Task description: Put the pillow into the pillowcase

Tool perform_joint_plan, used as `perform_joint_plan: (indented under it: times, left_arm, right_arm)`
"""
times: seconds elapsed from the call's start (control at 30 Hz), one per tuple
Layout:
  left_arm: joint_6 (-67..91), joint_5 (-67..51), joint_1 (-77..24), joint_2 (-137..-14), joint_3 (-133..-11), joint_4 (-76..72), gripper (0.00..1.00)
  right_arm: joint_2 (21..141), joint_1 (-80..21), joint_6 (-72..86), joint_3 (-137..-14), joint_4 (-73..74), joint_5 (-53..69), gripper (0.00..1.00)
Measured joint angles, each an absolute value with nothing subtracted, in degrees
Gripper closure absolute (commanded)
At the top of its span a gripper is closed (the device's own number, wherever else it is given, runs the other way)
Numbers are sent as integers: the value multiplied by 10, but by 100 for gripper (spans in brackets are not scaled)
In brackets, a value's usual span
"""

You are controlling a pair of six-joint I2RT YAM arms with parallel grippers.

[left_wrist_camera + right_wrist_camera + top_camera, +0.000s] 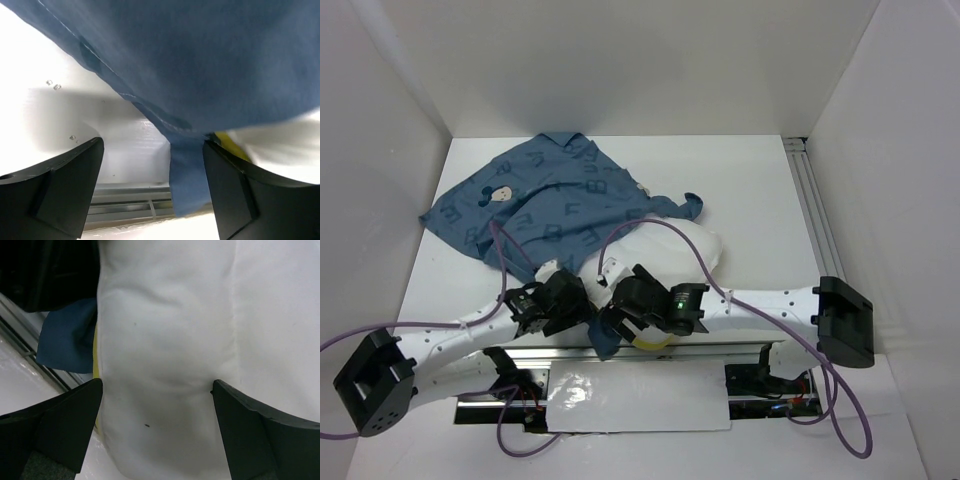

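The dusty-blue pillowcase (550,200) lies spread at the back left, and its near edge drapes over the white pillow (695,248). In the left wrist view the pillowcase (200,60) fills the top, and a blue corner of it hangs down beside the right finger. My left gripper (154,150) is open and grips nothing. The pillow (285,145) shows at the right there. My right gripper (157,390) is open wide, straddling the pillow (165,330), whose yellow band (95,350) runs along its left edge. Both grippers (575,305) (620,320) meet at the pillow's near end.
A metal rail (640,352) runs along the table's near edge, with a clear plastic sheet (640,395) in front of it. White walls close in the left, back and right sides. Another rail (815,200) lines the right side. Purple cables (660,228) loop over the arms.
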State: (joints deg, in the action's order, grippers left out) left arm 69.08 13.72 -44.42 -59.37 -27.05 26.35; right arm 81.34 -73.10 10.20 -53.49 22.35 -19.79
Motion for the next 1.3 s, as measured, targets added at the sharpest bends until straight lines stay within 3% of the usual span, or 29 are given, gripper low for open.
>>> perform_joint_plan:
  times: [0.13,0.43,0.8,0.87,0.9,1.0,1.03,1.07,1.1,1.13,1.2,1.23,1.27,1.3]
  left_arm:
    - [680,129,-448,-546,-250,259,6]
    - [680,140,-493,-463,-246,318,0]
    - [692,165,-472,-557,-247,253,0]
    - [690,160,-457,-569,-246,223,5]
    - [688,155,-450,-575,-246,209,9]
    - [677,130,-423,-597,-238,157,40]
    - [675,121,-417,-604,-234,140,69]
    - [672,112,-412,-612,-229,122,92]
    - [670,110,-409,-622,-224,113,100]
    - [667,102,-405,-630,-222,105,100]
    - [662,100,-403,-636,-224,96,100]
    - [662,102,-406,-637,-227,100,100]
    - [661,106,-411,-637,-230,107,100]
    - [661,111,-418,-634,-232,118,100]
  right_arm:
    - [819,-703,113,-526,213,-182,10]
    - [820,-676,126,-515,200,-154,10]
    - [820,-674,126,-514,197,-143,9]
    - [820,-674,126,-514,196,-141,9]
    - [820,-674,126,-513,195,-141,9]
    - [820,-674,126,-512,191,-139,9]
    - [820,-674,125,-511,188,-137,12]
    - [820,-674,126,-510,186,-136,14]
    - [820,-674,125,-509,185,-133,16]
    - [821,-673,125,-509,184,-131,18]
    - [825,-672,124,-509,181,-130,29]
    - [829,-672,123,-509,178,-130,43]
    - [835,-672,121,-509,173,-130,64]
    - [841,-671,118,-509,168,-132,100]
